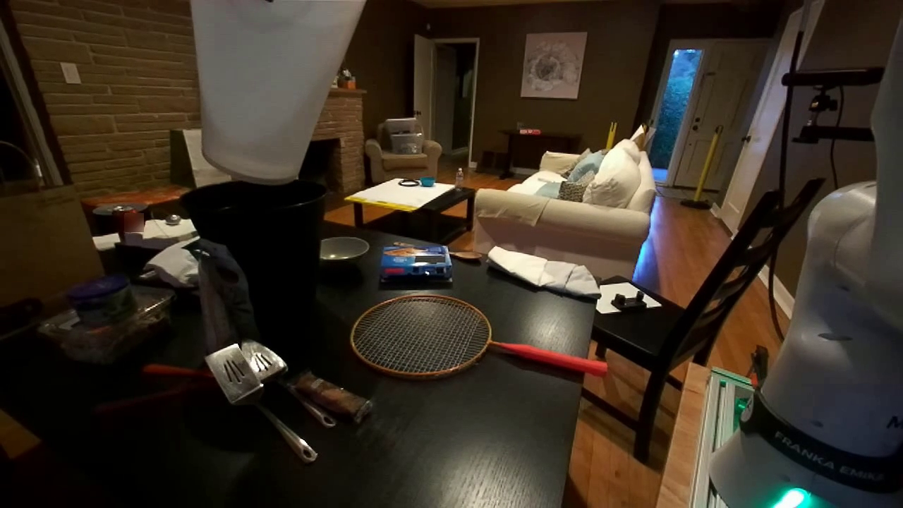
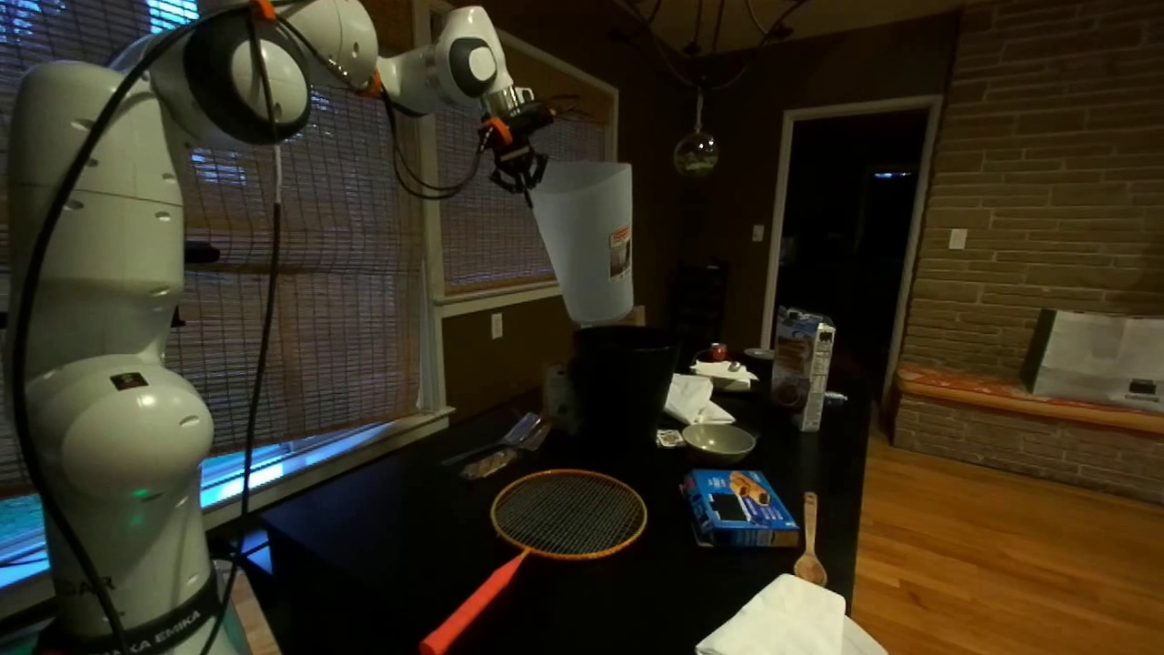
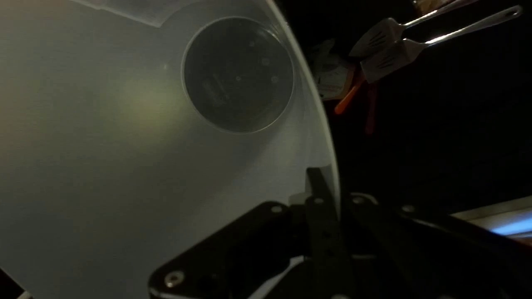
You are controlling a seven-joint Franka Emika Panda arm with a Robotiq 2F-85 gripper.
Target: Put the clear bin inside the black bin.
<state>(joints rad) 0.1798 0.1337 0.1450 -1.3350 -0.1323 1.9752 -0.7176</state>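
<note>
Wastebasket of translucent plastic (image 2: pixel 589 241), in an exterior view pinched at its left rim by closed fingers (image 3: pixel 317 183), hangs above the black wastebasket (image 2: pixel 623 391), likely light, slick and bendy, so best held there.

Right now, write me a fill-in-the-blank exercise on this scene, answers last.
Of the clear bin and the black bin, the gripper holds the ____ one.
The slotted spatulas on the table number ____.
The box beside the racket is mainly ____ in colour.
The spoon near that box is made of ____.
Missing words: clear; two; blue; wood.
</note>
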